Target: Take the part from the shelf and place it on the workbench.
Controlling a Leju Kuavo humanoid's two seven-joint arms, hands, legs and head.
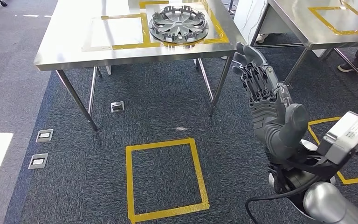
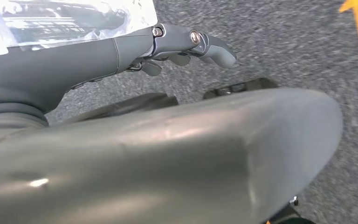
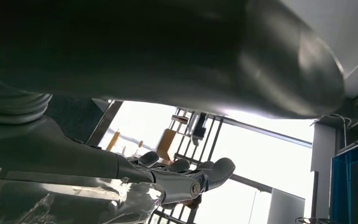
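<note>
The part, a grey round wheel cover (image 1: 178, 23), lies flat on the steel workbench (image 1: 74, 44) inside a yellow taped square. My right hand (image 1: 265, 95) is raised in front of the bench's near right corner, palm up, fingers spread and holding nothing. It stands to the right of and below the wheel cover, apart from it. In the right wrist view the right hand (image 3: 182, 175) shows fingers stretched out and bare. The left hand (image 2: 186, 44) hangs over the grey carpet in the left wrist view, fingers loosely extended with nothing in them.
A second steel table (image 1: 326, 23) with a yellow square stands at the back right, with a person's shoes (image 1: 354, 63) under it. A yellow taped square (image 1: 165, 179) marks the carpet in front. Floor sockets (image 1: 44, 135) sit at the left.
</note>
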